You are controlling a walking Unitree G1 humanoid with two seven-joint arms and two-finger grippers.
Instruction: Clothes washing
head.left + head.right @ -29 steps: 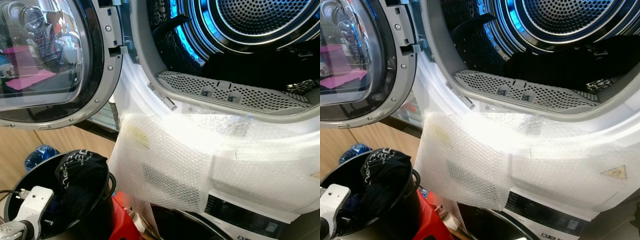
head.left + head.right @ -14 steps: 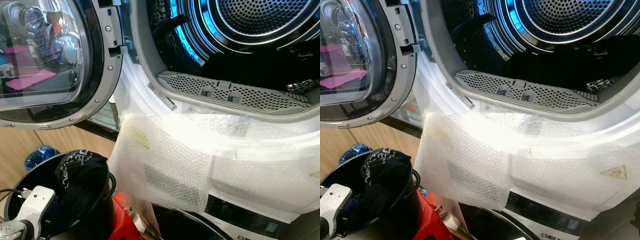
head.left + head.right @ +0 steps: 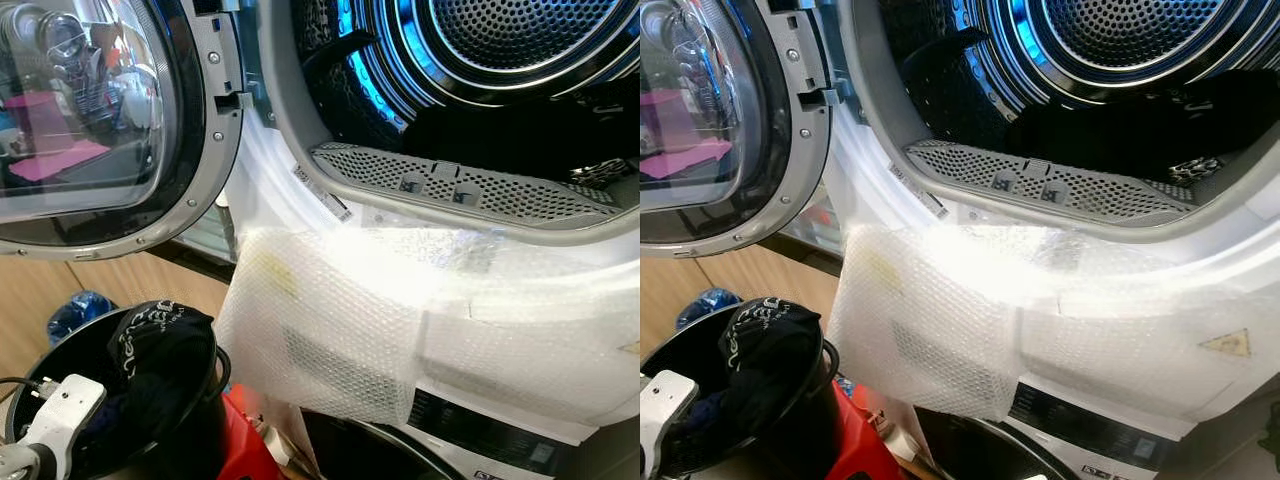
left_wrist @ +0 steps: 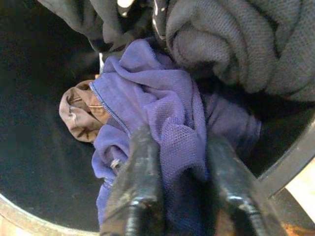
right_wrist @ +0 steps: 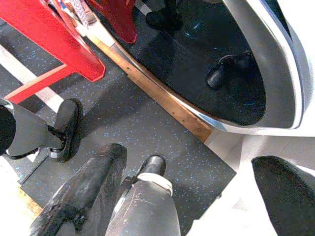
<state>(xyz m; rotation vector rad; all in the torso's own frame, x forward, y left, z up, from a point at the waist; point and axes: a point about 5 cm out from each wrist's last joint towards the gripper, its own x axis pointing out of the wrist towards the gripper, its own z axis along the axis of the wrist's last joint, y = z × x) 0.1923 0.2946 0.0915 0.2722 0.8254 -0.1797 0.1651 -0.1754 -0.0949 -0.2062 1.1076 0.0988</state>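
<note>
The open drum (image 3: 520, 40) of the upper machine has dark clothes (image 3: 520, 140) lying at its bottom. At lower left stands a black bucket (image 3: 200, 440) with a black printed garment (image 3: 160, 345) heaped at its rim. My left wrist (image 3: 60, 415) reaches down into this bucket. In the left wrist view my left gripper (image 4: 182, 196) is shut on a purple mesh garment (image 4: 162, 108), beside a grey knit garment (image 4: 236, 44) and a brown cloth (image 4: 81, 113). My right gripper (image 5: 184, 191) hangs open and holds nothing above the dark floor.
The round glass door (image 3: 90, 120) stands swung open to the left. Bubble wrap (image 3: 400, 310) hangs over the machine's front below the drum opening. A red stool (image 3: 245, 440) stands between the bucket and the lower machine's door (image 5: 197, 64).
My left wrist has sunk slightly lower in the bucket. The rest of the scene is the same apart from a small camera shift.
</note>
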